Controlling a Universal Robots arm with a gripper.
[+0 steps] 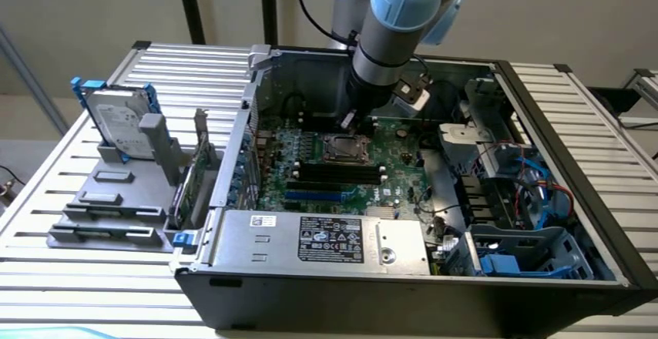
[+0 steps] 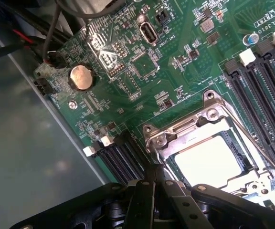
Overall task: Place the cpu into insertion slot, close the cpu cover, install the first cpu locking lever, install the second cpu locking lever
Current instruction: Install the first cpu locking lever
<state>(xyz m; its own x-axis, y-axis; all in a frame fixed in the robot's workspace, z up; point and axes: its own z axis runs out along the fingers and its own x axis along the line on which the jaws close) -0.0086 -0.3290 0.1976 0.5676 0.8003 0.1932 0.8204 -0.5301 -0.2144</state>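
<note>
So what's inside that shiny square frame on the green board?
The cpu, a pale flat square, shows through the window of the cpu cover. Whatever lies under the chip is hidden, and the shut end effector covers one edge of the frame.

cpu (image 2: pixel 208 161) pale tan square, seated flat in insertion slot (image 1: pixel 344 149) on green board (image 2: pixel 128 71); silvery cpu cover (image 2: pixel 185 131) frame down flat over it, chip showing through window

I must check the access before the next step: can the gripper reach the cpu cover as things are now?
Probably yes. The shut gripper hangs just beside the cpu cover, and nothing stands between them; the cover appears to lie flat over the cpu.
</note>
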